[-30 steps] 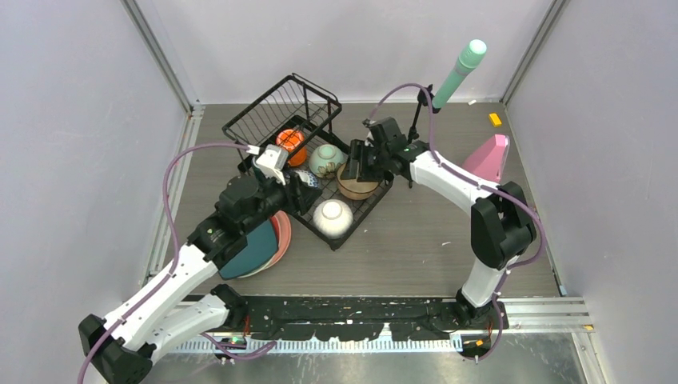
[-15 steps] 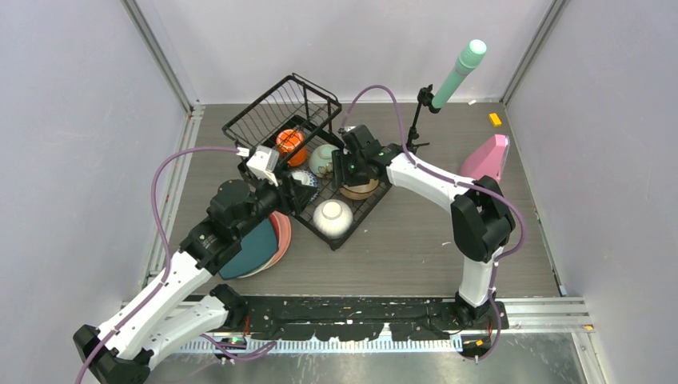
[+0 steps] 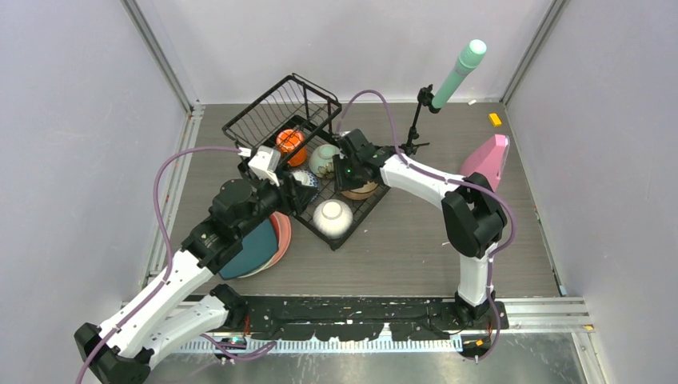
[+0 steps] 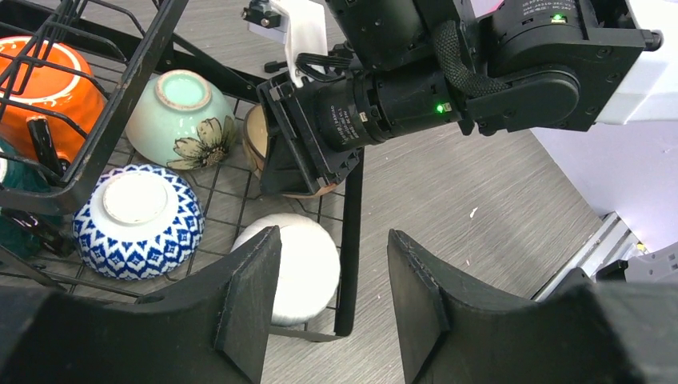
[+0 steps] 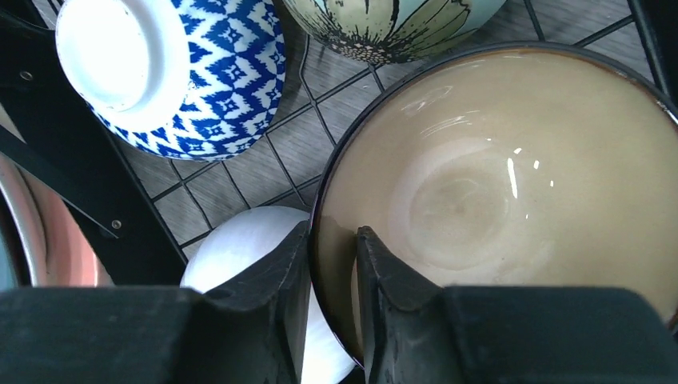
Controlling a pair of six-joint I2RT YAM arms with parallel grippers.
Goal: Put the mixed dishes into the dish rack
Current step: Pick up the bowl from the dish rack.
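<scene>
pale lilac walls (image 3: 72, 120), grey wood-grain tabletop (image 3: 416, 240), metal corner rails (image 3: 157, 52)

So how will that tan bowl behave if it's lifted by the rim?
Tan bowl looks glazed and glossy, so probably slippery. The right gripper straddles one rim edge only, so it may tilt. Stiff ceramic, likely fragile.

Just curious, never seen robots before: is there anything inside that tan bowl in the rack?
Nothing loose shows inside the tan bowl: just glossy, bare glaze. One finger of the right gripper dips inside its rim, and the gripper hides the near part.
</scene>
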